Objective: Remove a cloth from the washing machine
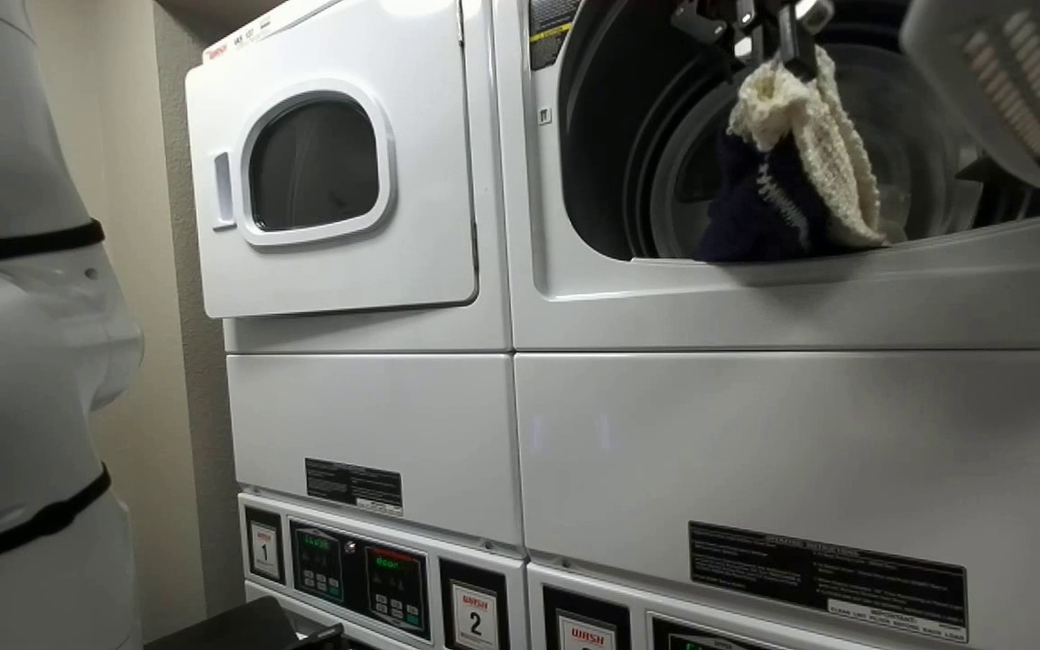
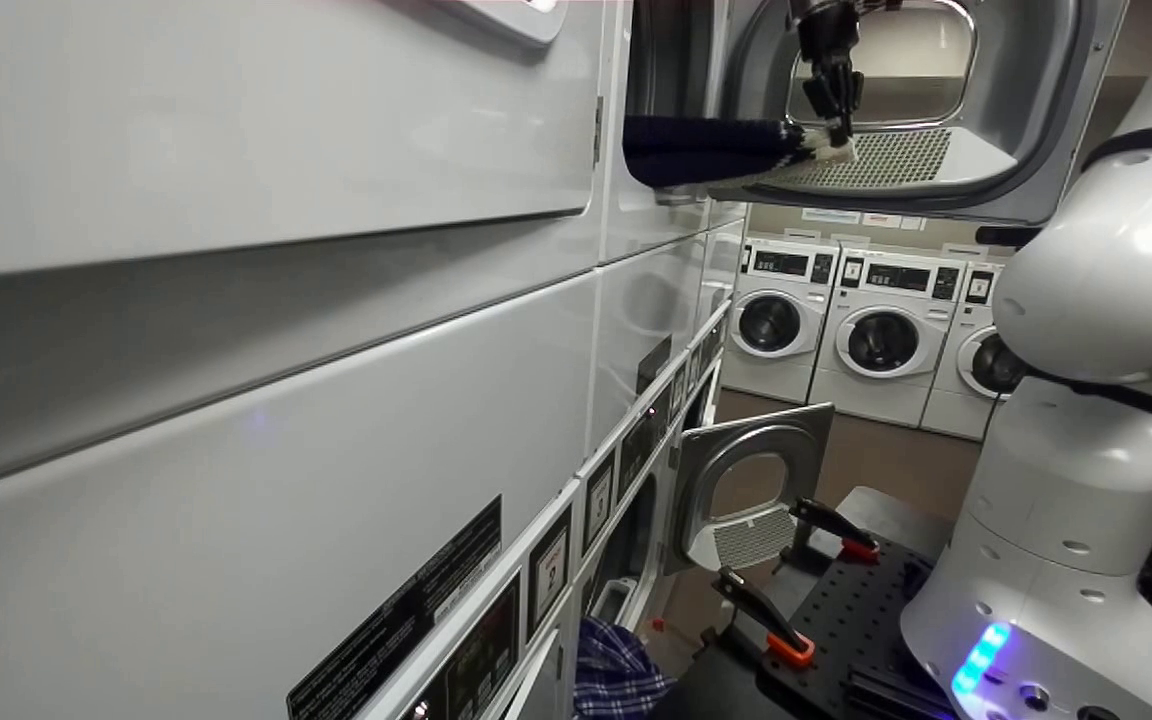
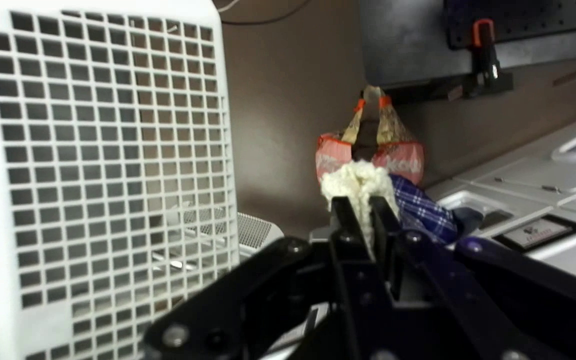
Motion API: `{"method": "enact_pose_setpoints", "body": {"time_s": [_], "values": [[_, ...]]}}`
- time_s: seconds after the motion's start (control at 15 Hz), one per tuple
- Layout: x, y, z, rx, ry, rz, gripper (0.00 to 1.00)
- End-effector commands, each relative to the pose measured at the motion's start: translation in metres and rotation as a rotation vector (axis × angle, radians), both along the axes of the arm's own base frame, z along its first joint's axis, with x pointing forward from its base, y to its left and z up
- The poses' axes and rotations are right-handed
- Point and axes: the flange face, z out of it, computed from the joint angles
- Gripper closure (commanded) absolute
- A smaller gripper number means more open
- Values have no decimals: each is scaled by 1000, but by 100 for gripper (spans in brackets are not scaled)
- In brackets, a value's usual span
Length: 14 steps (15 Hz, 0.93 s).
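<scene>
Cloth: a knitted cream-and-navy cloth (image 1: pixel 786 171) at the mouth of the upper white machine (image 1: pixel 800 320), its navy part reaching into the opening, its cream end outside.
Gripper: the black two-fingered gripper (image 3: pixel 361 207), fingers close together, pinching the cream end.
Open door: a grey metal door (image 2: pixel 1021 100) standing open, its white grid panel (image 2: pixel 906 158) behind the cream end; whether they touch, I cannot tell.
Neighbour: a white door (image 1: pixel 421 199) with a rounded dark window (image 1: pixel 314 162).
Down low: a blue-and-white plaid cloth (image 2: pixel 621 665) by the machine fronts, a red-and-tan bag (image 3: pixel 404 155) near it.
Arm: a white robot arm (image 2: pixel 1066 450) with black bands, blue light glowing at its base.
Table: a black perforated table (image 2: pixel 861 600) with black-and-orange clamps (image 2: pixel 766 615).
Across the room: a row of white front-loading washers (image 2: pixel 881 340).
</scene>
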Motion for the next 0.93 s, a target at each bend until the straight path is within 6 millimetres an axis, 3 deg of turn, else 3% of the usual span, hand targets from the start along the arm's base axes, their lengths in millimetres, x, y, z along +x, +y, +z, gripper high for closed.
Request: {"method": "enact_pose_setpoints", "body": {"time_s": [0.0, 0.4, 0.67, 0.87], "values": [[-30, 2, -45, -37, 188, 66, 93], [-60, -6, -128, -113, 531, 160, 94], [-78, -10, -162, -164, 683, 206, 94], [-81, -7, -176, -188, 696, 209, 94]]}}
